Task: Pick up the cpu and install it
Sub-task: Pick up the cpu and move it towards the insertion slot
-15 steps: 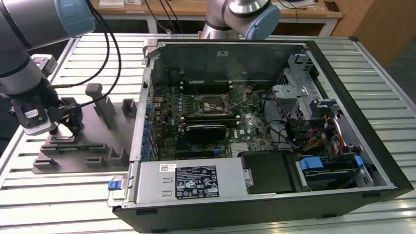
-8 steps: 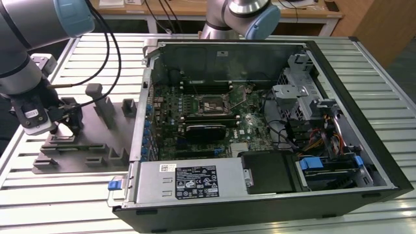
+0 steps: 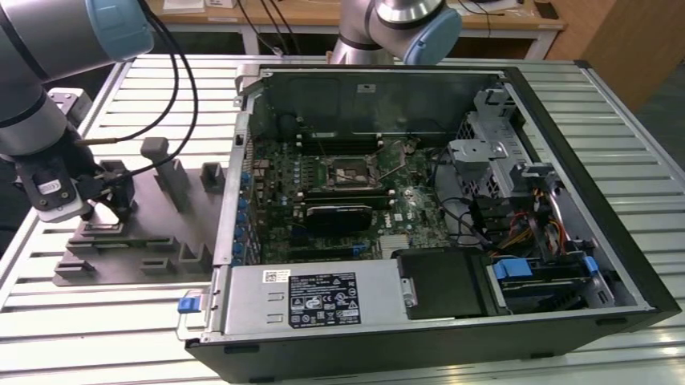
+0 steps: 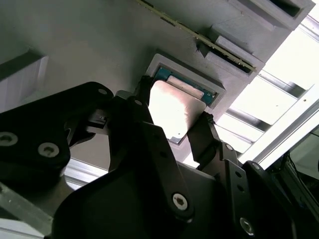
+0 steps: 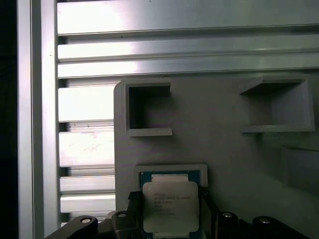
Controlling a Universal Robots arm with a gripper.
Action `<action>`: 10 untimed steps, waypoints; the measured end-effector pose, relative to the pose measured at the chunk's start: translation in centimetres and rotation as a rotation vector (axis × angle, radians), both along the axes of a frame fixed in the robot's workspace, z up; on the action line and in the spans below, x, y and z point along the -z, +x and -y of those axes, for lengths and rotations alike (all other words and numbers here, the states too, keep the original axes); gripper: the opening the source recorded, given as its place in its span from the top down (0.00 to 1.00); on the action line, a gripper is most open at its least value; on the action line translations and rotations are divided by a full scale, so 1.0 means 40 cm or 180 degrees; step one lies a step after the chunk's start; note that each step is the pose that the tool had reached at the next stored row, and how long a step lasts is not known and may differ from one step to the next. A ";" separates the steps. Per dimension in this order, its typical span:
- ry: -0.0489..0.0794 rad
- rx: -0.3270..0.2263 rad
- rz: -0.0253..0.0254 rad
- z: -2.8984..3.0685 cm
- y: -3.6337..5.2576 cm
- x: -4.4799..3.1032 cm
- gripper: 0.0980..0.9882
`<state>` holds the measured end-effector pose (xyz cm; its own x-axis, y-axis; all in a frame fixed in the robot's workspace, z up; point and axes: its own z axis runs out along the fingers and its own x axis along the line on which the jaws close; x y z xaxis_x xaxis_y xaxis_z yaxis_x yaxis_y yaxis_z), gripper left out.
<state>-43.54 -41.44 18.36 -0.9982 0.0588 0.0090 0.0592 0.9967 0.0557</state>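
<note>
A slatted metal counter (image 3: 139,321) carries an open computer case (image 3: 364,104) from the centre toward 3 o'clock in the exterior view; a grey fixture tray (image 3: 160,241) lies at 9 o'clock, the arm (image 3: 32,112) bent over it; in the second wrist view the cpu (image 4: 175,115) lies in the tray's shallow square pocket (image 4: 215,90), the hand's open black fingers on either side of it.
</note>
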 end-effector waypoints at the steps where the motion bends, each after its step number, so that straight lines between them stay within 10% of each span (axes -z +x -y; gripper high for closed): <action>1: 0.0000 0.0000 0.0000 0.000 0.000 0.000 0.48; 10: 0.0000 0.0000 0.0000 0.000 -0.001 0.000 0.46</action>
